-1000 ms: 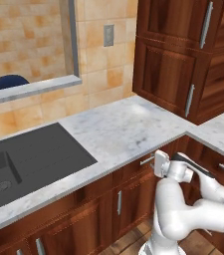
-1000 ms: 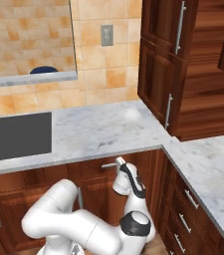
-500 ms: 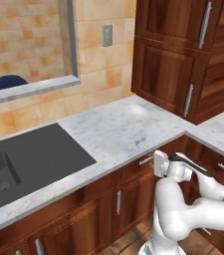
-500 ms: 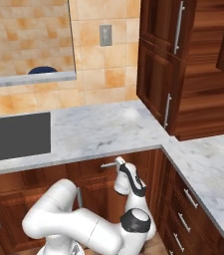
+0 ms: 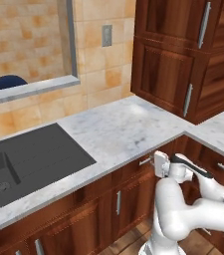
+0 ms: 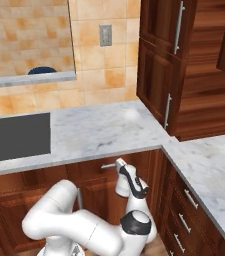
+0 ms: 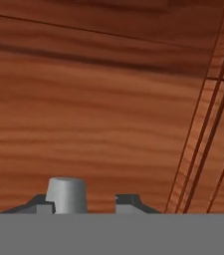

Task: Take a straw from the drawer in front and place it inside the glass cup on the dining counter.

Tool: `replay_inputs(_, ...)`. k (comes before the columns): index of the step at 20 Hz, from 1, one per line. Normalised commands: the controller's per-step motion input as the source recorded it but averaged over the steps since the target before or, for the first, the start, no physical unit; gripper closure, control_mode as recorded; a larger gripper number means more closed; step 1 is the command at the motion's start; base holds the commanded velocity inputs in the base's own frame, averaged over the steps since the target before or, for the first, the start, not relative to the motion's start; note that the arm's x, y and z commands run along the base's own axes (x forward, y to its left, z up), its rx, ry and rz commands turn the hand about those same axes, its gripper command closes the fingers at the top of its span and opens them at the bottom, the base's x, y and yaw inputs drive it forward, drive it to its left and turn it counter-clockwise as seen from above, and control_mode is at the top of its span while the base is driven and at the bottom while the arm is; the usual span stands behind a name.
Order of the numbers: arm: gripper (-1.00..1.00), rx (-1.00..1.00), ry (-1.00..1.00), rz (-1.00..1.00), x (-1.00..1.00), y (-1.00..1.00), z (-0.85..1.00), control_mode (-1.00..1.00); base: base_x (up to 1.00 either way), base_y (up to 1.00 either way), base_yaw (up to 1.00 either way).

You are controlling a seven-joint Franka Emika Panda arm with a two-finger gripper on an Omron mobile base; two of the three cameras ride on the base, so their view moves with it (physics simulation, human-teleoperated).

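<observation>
From the left base view we find our gripper [image 5: 152, 163] pressed up against the top drawer front [image 5: 133, 168] just under the edge of the marble counter [image 5: 118, 132], at the small metal drawer handle [image 5: 144, 161]; the sink [image 5: 24, 159] lies well apart toward the counter's left end. From the right base view the gripper [image 6: 117, 164] sits at the same handle [image 6: 109, 165], beneath the counter's front edge and near its inner corner, and the drawer looks shut. In the hand view we face wood grain at close range, with the grey handle end [image 7: 66, 195] just beside one fingertip [image 7: 127, 200]; the jaws stand partly closed around the handle, though we cannot tell whether they already pinch it. The straw, we judge, lies inside this closed drawer, and the glass cup sits elsewhere on the dining counter. We expect the straw to be very light, thin, smooth and easily crushed or flicked away, so we would take it near its middle, across its width, with a gentle squeeze. The handle itself is rigid and should bear a firm pull.
</observation>
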Motion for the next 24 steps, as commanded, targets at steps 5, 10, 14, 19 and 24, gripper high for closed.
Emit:
replay_inputs(5, 1.00, 0.00, 0.00, -0.06, -0.52, 0.00, -0.44, -1.00, 0.00, 0.00, 0.00)
replay_inputs(10, 1.00, -0.01, 0.01, -0.10, -0.63, -0.12, -0.49, -1.00, 0.00, 0.00, 0.00)
replay_inputs(14, 1.00, -0.05, 0.11, -0.14, -0.62, -0.41, -0.42, -1.00, 0.00, 0.00, 0.00)
replay_inputs(19, 1.00, -0.05, 0.17, -0.14, -0.60, -0.61, -0.33, -1.00, 0.00, 0.00, 0.00)
replay_inputs(24, 1.00, -0.03, 0.19, -0.14, -0.72, -0.85, -0.32, -1.00, 0.00, 0.00, 0.00)
